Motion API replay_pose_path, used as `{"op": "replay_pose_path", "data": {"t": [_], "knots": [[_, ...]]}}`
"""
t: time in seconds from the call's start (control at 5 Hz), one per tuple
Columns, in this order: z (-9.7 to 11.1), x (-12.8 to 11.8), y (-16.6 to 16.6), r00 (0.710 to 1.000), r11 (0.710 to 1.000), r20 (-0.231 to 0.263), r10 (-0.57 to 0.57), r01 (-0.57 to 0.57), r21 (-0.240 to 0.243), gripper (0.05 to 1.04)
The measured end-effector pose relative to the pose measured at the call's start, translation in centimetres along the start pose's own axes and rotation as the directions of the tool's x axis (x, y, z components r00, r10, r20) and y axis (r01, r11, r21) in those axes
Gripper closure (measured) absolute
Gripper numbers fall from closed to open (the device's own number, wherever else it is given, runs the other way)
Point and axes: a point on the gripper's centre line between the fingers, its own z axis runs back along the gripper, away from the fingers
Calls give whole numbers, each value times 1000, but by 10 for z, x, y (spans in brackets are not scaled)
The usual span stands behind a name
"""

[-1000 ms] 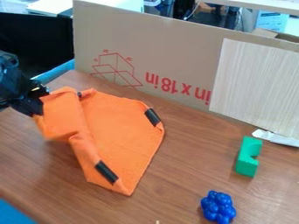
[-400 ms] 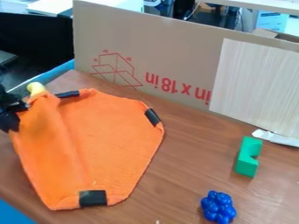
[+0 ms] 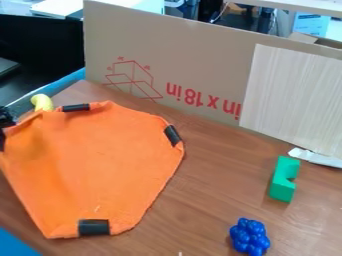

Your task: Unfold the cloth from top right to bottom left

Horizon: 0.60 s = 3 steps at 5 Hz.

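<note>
Well, the bench runs right across from where I'm standing, with a cardboard panel upright along its back. The orange cloth lies over the left part of the bench, most of it spread out, its left side lifted in soft folds up to the robot at the edge. I'd say the unfolding pull is in hand and close to its finish. The black fingers look to be pinching the cloth at its upper left edge. Next, as I judge it, that raised edge wants lowering outward and to the left, then a clean release, so the last ripples settle instead of folding back over.

Counting down by size: one bench, one cardboard panel, one cloth, and one pale board against the panel. After those come one green block with a notch in its side, one knobbly blue cluster near the front, one white scrap by the foot of the pale board, one curved yellow thing just behind the cloth, and three black strips along the cloth's edges.
</note>
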Motion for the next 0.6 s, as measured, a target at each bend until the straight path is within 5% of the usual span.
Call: {"op": "replay_pose_path", "data": {"t": [0.2, 0.6], "knots": [[0, -1, 10, 1000, 997, 2, 20, -20, 69, 1019], [0, -6, 7, 996, 990, -86, 5, 7, 140, 643]]}}
